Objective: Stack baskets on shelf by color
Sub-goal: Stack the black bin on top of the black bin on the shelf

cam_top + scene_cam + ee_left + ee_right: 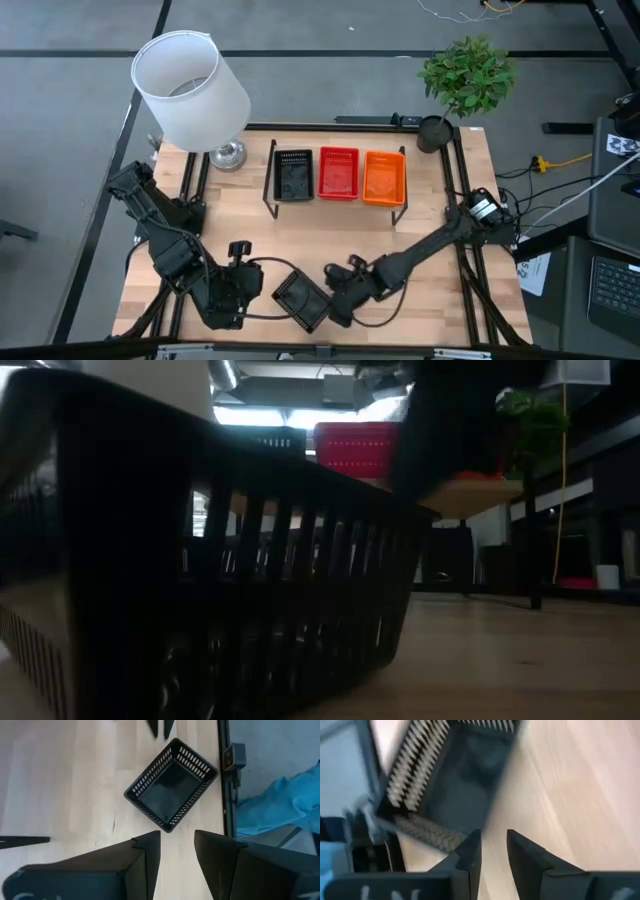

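Note:
A black basket (302,298) rests on its bottom on the tabletop near the near edge; it fills the low view (200,570) and shows in both wrist views (172,785) (450,785). My left gripper (262,292) (177,845) hovers open just left of it. My right gripper (334,300) (493,845) is just right of it, open by a narrow gap, its tips off one corner. On the shelf (335,207) (480,495) stand a black basket (293,175), a red basket (338,172) (355,448) and an orange basket (384,177) side by side.
A lamp with a white shade (190,85) stands at the far left corner and a potted plant (465,75) at the far right. Black frame rails (223,780) run along the table's edges. Blue cloth on a person (280,805) shows beyond the near edge.

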Tool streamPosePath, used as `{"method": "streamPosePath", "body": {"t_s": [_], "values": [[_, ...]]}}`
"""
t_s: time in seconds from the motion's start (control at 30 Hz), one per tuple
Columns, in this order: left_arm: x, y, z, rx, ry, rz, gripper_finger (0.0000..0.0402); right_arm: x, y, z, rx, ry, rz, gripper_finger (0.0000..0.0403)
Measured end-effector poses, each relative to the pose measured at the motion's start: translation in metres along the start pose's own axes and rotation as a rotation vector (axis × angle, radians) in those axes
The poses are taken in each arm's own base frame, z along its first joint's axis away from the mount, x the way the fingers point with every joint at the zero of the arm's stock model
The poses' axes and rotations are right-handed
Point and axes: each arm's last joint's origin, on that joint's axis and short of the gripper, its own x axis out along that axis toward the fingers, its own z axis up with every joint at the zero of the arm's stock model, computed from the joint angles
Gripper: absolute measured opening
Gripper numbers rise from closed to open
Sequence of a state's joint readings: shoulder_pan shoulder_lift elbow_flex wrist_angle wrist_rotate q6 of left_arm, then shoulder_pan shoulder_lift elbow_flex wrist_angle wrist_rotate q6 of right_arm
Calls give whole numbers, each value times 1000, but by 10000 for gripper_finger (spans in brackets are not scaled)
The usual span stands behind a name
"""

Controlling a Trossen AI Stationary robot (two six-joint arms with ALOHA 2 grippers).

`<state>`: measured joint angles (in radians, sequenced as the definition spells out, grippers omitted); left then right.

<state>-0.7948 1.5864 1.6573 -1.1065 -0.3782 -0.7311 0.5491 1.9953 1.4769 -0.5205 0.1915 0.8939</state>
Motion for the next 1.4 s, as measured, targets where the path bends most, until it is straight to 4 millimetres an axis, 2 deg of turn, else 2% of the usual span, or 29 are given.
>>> {"method": "streamPosePath", "body": {"t_s": [0.1, 0.2, 0.3, 0.43, 0.53, 0.63, 0.9, 1.03, 1.1, 1.2, 1.4], "values": [[1, -2, -4, 15, -4, 17, 111, -9, 6, -16, 59, 50, -82, 91], [3, -3, -7, 24, -2, 26, 111, -12, 14, -32, 107, 101, -77, 91], [5, -2, -8, 29, 3, 32, 111, -3, 26, -43, 145, 162, 10, 91], [8, 2, -6, 20, 3, 48, 111, 22, 39, -50, 169, 198, 143, 91], [8, 3, -5, 18, -5, 57, 112, 40, 45, -43, 156, 135, 247, 91], [8, 3, -5, 18, -8, 59, 112, 52, 43, -33, 144, 33, 275, 91], [8, 3, -5, 17, -10, 64, 112, 57, 25, 5, 134, -294, 151, 91], [8, 3, -4, 15, -17, 68, 112, 58, 19, 21, 82, -333, 171, 91], [9, 3, -4, 14, -21, 71, 112, 53, 19, 25, 38, -309, 208, 91], [15, -1, -6, 24, -8, 82, 112, 30, 28, 18, -10, -247, 235, 91], [36, -19, -17, 56, 73, 56, 112, -19, 37, -28, 40, -65, 74, 91]]}}
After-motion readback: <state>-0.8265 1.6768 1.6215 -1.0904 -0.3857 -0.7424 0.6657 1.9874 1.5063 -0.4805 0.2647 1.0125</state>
